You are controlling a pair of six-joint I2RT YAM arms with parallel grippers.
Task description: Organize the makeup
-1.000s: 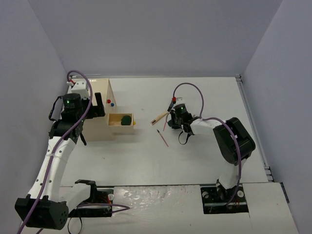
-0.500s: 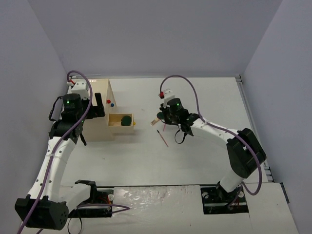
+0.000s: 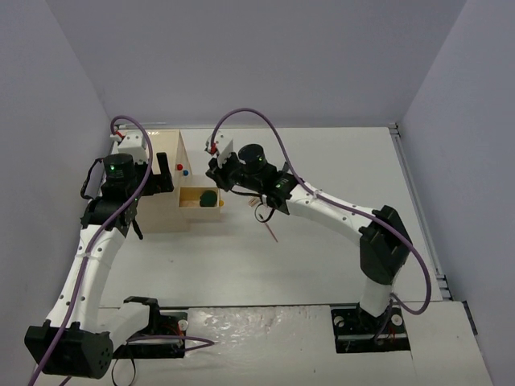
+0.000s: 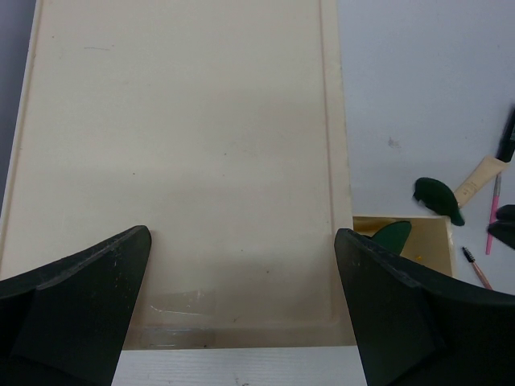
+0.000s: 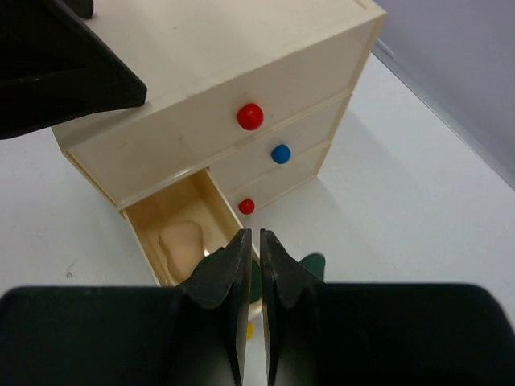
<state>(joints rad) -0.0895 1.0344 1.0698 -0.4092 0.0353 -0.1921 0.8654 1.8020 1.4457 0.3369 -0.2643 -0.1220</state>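
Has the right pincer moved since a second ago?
Yes. The right pincer swung left, away from the pencil and over to the open drawer of the wooden box.

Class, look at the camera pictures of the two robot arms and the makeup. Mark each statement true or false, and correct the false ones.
1. One drawer of the wooden box is pulled out. True.
2. The open drawer is empty. False: a beige sponge and a dark green compact lie in it.
3. The left gripper is clamped on a pencil. False: its jaws stand wide open over the box's top and hold nothing.
4. A thin pencil lies on the table, outside the box. True.
5. The right gripper is over the open drawer with its fingers nearly together. True.
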